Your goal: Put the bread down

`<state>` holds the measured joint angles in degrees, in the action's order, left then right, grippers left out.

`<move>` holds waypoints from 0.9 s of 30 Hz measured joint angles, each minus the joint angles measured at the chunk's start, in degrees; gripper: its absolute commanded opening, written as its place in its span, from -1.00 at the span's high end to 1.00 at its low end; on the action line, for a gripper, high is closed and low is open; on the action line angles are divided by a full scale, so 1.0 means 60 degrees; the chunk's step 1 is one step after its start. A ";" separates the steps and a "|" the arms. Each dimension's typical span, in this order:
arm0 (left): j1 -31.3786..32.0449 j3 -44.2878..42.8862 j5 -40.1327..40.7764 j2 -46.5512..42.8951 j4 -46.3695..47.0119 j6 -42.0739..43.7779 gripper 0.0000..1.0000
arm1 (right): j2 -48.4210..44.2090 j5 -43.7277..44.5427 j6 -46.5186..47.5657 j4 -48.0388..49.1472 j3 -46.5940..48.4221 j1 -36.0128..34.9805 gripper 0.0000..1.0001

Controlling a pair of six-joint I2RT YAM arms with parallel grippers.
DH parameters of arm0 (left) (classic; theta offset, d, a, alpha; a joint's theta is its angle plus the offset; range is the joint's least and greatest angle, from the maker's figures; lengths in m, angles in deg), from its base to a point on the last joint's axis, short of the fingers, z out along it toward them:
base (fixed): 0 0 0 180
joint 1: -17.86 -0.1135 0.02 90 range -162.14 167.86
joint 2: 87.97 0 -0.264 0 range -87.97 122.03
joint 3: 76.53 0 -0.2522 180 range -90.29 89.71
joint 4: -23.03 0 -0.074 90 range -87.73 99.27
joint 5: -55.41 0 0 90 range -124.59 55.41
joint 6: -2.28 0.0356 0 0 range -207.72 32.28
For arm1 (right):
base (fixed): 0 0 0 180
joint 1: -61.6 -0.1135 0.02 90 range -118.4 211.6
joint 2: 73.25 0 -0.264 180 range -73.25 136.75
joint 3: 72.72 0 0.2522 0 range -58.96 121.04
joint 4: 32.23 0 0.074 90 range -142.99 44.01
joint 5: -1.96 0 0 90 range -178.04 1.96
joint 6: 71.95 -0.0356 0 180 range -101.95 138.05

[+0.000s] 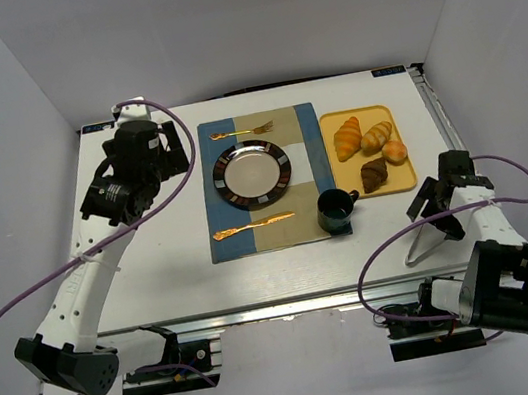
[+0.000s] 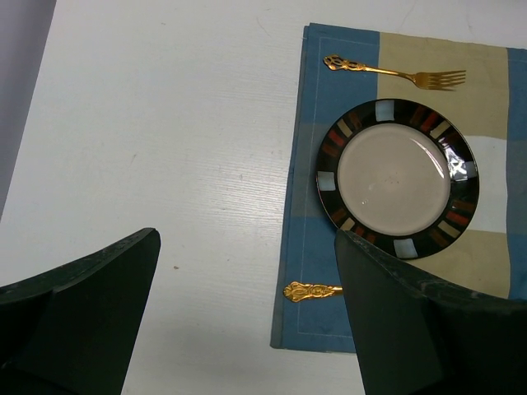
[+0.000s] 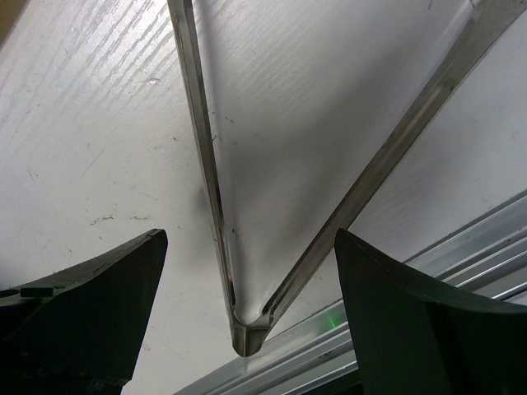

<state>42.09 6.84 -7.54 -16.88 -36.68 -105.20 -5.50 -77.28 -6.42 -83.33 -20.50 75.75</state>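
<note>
The bread (image 1: 374, 175), a small dark brown croissant, lies at the near edge of the yellow tray (image 1: 343, 182), at the right of the table. My right gripper (image 1: 433, 210) is open and low over the table, near the tray's front right corner. Its jaws (image 3: 249, 239) stand on either side of metal tongs (image 3: 206, 164), which lie flat on the table with their hinge toward the table edge. My left gripper (image 1: 173, 152) is open and empty, held above the table left of the placemat (image 1: 220, 235). The bread shows in neither wrist view.
A dark-rimmed plate (image 1: 223, 179) sits on the placemat, with a gold fork (image 1: 243, 131) behind it and gold cutlery (image 1: 254, 226) in front. A dark mug (image 1: 335, 211) stands near the tray. The tray also holds a golden croissant (image 1: 346, 138), another pastry (image 1: 375, 136) and a bun (image 1: 395, 151).
</note>
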 measured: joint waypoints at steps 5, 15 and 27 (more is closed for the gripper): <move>0.0000 0.0000 0.0051 -0.0076 -0.0011 0.0015 -0.96 | -0.0168 0.0164 -0.0255 -0.0284 0.0004 -0.0007 -0.79; 0.0000 0.0138 0.0073 -0.0135 -0.0015 0.0011 -0.96 | -0.0270 0.0259 -0.0663 -0.0790 0.0022 -0.0007 -0.79; 0.0000 0.0146 0.0146 -0.0135 -0.0022 0.0015 -0.96 | 0.0954 0.0295 -0.0678 -0.0372 -0.0007 -0.0007 -0.79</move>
<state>42.09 7.72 -6.67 -17.69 -36.81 -105.11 0.23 -75.51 -10.49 -85.56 -20.54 75.71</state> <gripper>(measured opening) 0.983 0.894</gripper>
